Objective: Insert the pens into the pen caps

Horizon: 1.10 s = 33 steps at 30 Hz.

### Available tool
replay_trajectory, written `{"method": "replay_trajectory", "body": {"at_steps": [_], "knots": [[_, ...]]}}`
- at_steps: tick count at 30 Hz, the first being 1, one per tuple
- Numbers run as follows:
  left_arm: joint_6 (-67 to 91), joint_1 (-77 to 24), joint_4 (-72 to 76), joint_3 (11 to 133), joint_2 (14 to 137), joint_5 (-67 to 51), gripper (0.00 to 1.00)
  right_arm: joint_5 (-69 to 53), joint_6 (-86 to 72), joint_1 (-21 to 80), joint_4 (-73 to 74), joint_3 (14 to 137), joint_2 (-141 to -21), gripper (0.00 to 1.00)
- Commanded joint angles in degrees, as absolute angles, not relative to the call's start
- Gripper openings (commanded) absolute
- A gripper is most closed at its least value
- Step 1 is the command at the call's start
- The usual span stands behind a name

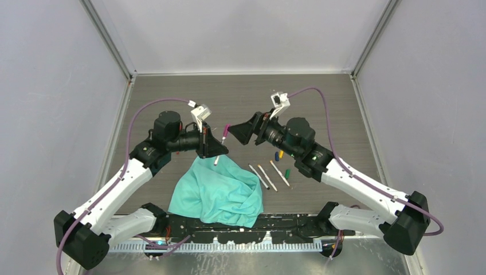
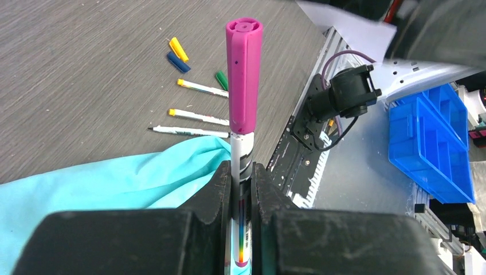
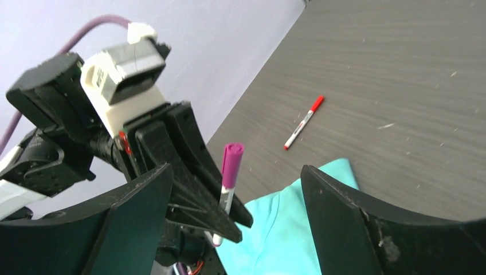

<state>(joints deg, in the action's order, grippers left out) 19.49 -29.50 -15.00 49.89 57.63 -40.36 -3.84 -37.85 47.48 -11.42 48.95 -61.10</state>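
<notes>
My left gripper [image 2: 243, 177] is shut on the white barrel of a pen [image 2: 243, 150]. That pen stands upright with a magenta cap [image 2: 244, 74] on its top end. My right gripper [image 3: 235, 197] is open, its fingers wide apart on either side of the capped pen [image 3: 231, 166] and not touching it. In the top view both grippers meet above the table's middle, over the capped pen [image 1: 224, 133]. Three uncapped pens [image 1: 267, 177] lie side by side right of the cloth. Blue [image 1: 277, 155], yellow [image 1: 281, 153] and green [image 1: 287, 172] caps lie near them. A red-capped pen [image 3: 304, 122] lies on the table farther off.
A crumpled teal cloth [image 1: 220, 192] covers the near middle of the grey table [image 1: 321, 103]. White walls close in the sides and back. Blue bins [image 2: 435, 143] stand beyond the table's near edge, by the arm bases.
</notes>
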Motion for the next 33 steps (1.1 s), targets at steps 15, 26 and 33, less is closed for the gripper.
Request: {"method": "replay_trajectory", "body": {"at_steps": [15,26,33], "knots": [[17.31,-29.36,-12.89,52.14,57.14,-43.04,0.00,-17.89,-33.86,42.18,-9.66,61.96,-69.80,0.66],[17.31,-29.36,-12.99,52.23,57.78,-43.10,0.00,-18.76,-33.12,43.05,-10.50,61.60,-71.48,0.44],[17.31,-29.36,-12.86,52.22,57.79,-43.07,0.00,-20.65,-33.13,42.99,-10.84,61.78,-72.59,0.29]]}}
